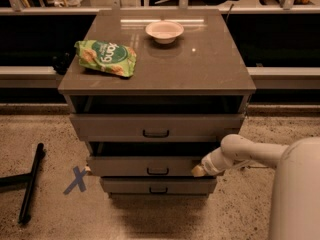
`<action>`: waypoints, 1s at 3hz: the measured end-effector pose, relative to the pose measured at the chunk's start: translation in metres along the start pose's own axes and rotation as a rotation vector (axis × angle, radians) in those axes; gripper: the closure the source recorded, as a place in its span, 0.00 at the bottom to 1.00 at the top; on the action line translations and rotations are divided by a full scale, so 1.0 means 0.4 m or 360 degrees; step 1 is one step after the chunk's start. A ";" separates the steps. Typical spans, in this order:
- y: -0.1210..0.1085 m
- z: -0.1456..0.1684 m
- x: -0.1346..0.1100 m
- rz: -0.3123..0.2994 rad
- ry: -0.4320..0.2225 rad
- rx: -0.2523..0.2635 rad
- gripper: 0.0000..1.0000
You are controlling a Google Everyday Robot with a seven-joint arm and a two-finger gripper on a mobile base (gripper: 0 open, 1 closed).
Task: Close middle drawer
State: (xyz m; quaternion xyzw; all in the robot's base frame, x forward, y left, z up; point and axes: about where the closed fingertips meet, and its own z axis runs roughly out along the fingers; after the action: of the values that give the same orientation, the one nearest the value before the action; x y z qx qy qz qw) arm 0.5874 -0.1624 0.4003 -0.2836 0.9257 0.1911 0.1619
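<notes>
The middle drawer (150, 166) is the second of three grey-brown drawers in the cabinet, with a small dark pull handle (157, 171) at its centre. It stands out a little from the cabinet, with a dark gap above its front. My gripper (198, 170) is at the right end of the drawer's front and touches it. The white arm (250, 154) reaches in from the lower right. The top drawer (156, 126) also stands out a little. The bottom drawer (157, 186) is in.
On the cabinet top (200, 64) lie a green snack bag (106, 58) and a white bowl (164, 31). A black bar (31, 189) lies on the floor at the left, next to a blue tape cross (77, 179). A low ledge runs behind the cabinet.
</notes>
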 end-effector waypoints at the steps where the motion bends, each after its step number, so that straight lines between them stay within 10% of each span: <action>1: -0.013 -0.008 -0.033 -0.0019 -0.0043 0.0020 1.00; 3: -0.021 -0.149 -0.004 0.0010 -0.0221 0.0101 1.00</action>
State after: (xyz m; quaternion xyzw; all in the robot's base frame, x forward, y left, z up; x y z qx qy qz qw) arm 0.5822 -0.1947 0.4508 -0.2615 0.9187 0.1813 0.2339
